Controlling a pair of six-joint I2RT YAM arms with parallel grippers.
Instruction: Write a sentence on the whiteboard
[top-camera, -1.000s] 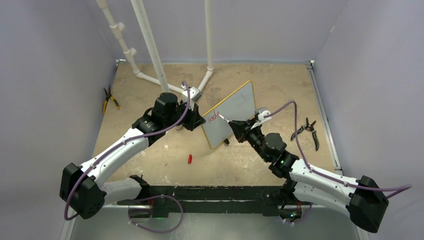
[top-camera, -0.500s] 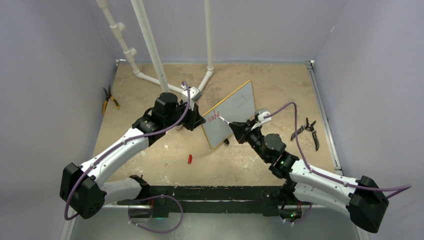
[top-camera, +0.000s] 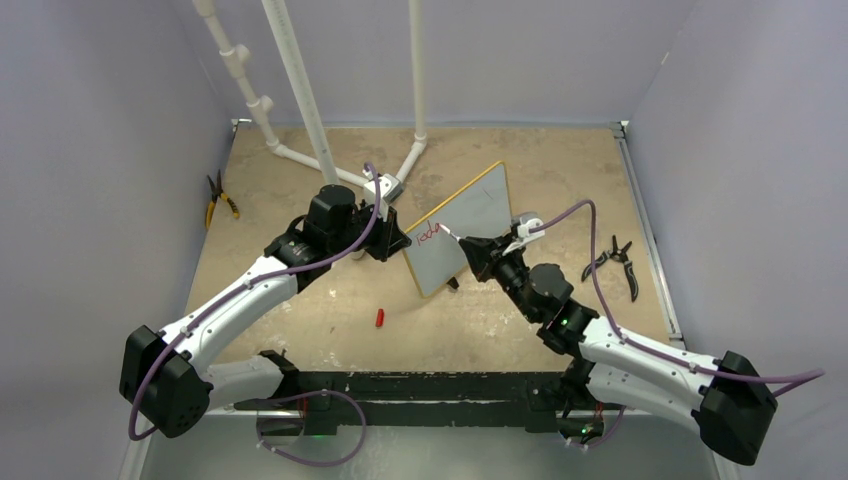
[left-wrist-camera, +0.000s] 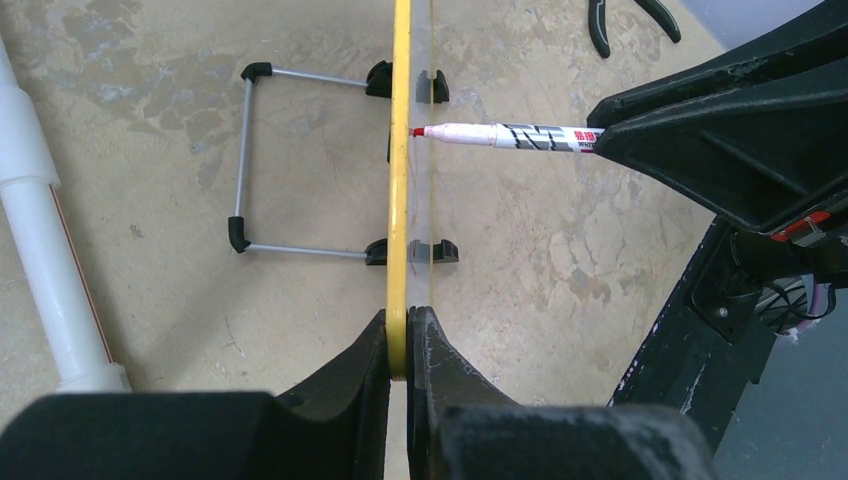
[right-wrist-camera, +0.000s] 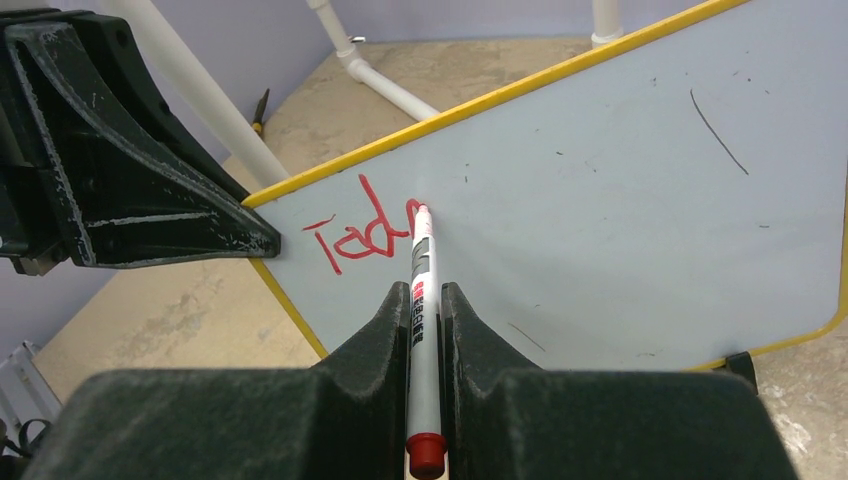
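Your left fingers (left-wrist-camera: 360, 372) clamp the whiteboard (right-wrist-camera: 610, 190) steady so your right fingers (right-wrist-camera: 385, 335), gripping the marker (right-wrist-camera: 421, 265), can write letters (right-wrist-camera: 362, 235).

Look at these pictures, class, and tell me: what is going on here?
Two robot arms are writing on a small whiteboard. The left tool pinches the board's yellow edge and holds it upright on the table. The right tool grips a marker with its tip against the board's face. Only a few red letters, roughly "Tod" plus part of another, are written, so the sentence is barely started. A small red cap lies nearby.
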